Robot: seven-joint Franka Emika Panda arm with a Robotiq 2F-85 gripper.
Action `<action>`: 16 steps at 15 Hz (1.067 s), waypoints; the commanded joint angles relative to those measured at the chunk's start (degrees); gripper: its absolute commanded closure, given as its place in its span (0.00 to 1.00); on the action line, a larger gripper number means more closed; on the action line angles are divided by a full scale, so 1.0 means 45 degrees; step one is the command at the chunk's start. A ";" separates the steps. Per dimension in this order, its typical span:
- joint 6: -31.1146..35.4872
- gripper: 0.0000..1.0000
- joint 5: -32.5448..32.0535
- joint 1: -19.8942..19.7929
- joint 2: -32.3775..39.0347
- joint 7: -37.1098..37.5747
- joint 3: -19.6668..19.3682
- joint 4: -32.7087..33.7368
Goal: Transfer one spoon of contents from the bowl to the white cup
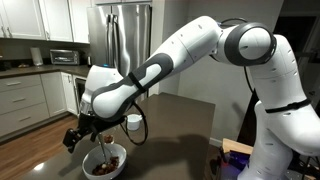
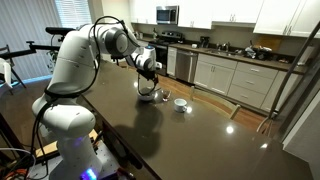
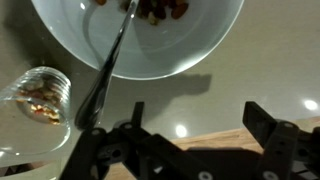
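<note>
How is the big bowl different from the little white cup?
The bowl is wide and shallow; the cup is much smaller. The bowl holds brown pieces and a spoon; what is in the cup I cannot tell. The bowl sits close to the open tool; the cup stands apart, farther along the table. Both are white, round and upright.

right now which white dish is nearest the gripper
The wide shallow bowl, the one holding brown pieces and the spoon; the open gripper hangs close by its rim. The small white cup stands farther off.
</note>
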 commanded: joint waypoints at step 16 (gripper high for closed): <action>0.0295 0.00 -0.2752 0.1098 0.0054 0.2279 -0.2259 0.0106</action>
